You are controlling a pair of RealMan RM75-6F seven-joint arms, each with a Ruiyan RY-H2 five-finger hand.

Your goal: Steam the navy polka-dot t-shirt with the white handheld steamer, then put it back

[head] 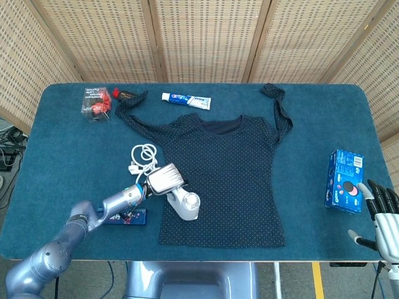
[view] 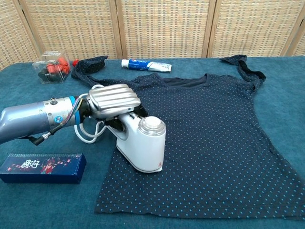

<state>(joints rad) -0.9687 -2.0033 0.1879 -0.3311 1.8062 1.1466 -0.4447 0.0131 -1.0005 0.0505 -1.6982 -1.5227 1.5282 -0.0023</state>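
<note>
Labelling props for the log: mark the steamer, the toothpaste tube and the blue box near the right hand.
white handheld steamer (view: 143,145): chest view, on its body.
toothpaste tube (head: 186,99): head view, mid-tube.
blue box (head: 345,180): head view, top face.

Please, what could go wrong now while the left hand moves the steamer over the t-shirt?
1. The cord lies looped beside the left hand; it may catch and drag.
2. The steamer sits on the t-shirt near its left edge; pushing it could bunch the cloth.
3. The long blue box lies under the forearm and might be knocked.
</note>
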